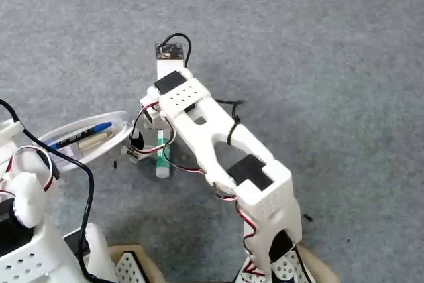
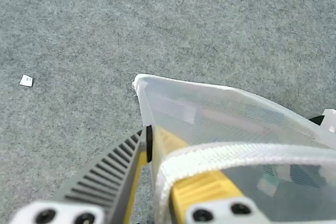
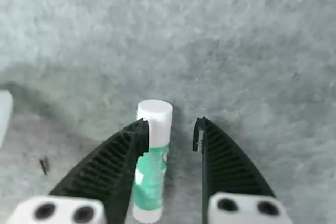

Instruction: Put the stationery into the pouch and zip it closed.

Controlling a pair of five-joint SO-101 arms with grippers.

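As ribbed right claw [image 3: 170, 129] flanks glue stick [image 3: 153, 153] (cylindrical), mesh pouch [image 2: 220, 114]

Glue stick [image 1: 162, 157] flat nr clear pouch [image 1: 116, 138]

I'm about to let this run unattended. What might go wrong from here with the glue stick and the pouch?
The glue stick lies off-centre in the open right gripper, against one finger, so closing may roll or skew it instead of clamping it. The left gripper pinches the pouch by one edge, with pens already inside. The mouth may sag or stay narrow, and the stick could catch on its rim.
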